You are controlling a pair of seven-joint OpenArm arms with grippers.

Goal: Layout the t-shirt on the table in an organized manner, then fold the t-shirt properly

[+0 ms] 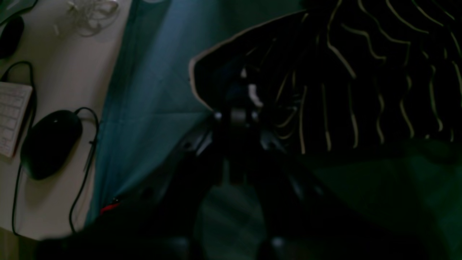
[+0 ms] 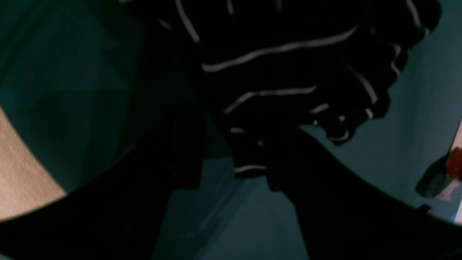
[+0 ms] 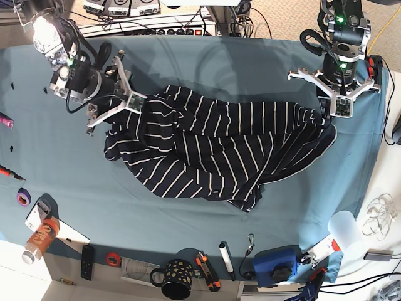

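Two arms at opposite ends of the t-shirt (image 3: 216,147), which lies crumpled and spread across the middle of the table (image 3: 207,56) — dark navy with thin white stripes, bunched into folds, one flap hanging toward the near edge. Left gripper (image 3: 328,118) at the shirt's edge on the base view's right, fingers pinched closed on the hem; seen in the left wrist view as a pale-edged fold of striped cloth lifted over the jaws (image 1: 240,108). Right gripper (image 3: 133,103) on the base view's left, moving down over the gathered fabric at the shirt's other end, jaws half open above the striped cloth — not gripping it yet. Teal cloth bare around the garment on all sides. Along the near edge, well apart from the shirt: a dotted black mug (image 3: 173,281), a marker (image 3: 226,259), a roll of red tape (image 3: 113,258), a bottle (image 3: 39,241). Beyond the cloth's edge in the left wrist view, a black computer mouse (image 1: 48,142) on a pale surface.
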